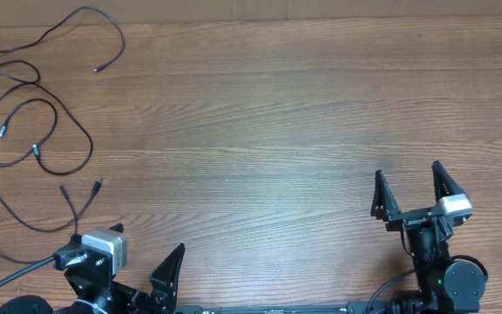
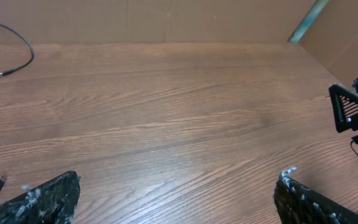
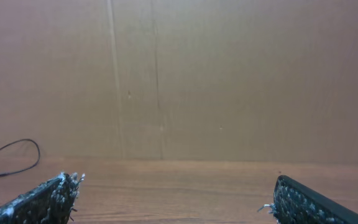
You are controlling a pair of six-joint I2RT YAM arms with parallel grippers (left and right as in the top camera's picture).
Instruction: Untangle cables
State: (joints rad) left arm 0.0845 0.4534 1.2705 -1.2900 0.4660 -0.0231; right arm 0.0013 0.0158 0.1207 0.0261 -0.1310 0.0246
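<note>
The cables (image 1: 35,80) are thin black cords lying in loose, crossing loops at the far left of the wooden table, with small plugs at their ends. Two short plug ends (image 1: 96,186) lie nearer the left arm. My left gripper (image 1: 129,269) is open and empty at the front left, apart from the cables. Its wrist view (image 2: 176,193) shows two cable ends (image 2: 27,46) far left. My right gripper (image 1: 410,185) is open and empty at the front right, far from the cables. Its wrist view (image 3: 176,193) shows a cable end (image 3: 23,143) at the left.
A cardboard wall (image 3: 179,74) stands along the table's far edge. The right gripper's finger (image 2: 352,112) shows at the right of the left wrist view. A thicker black arm wire (image 1: 7,279) runs along the front left.
</note>
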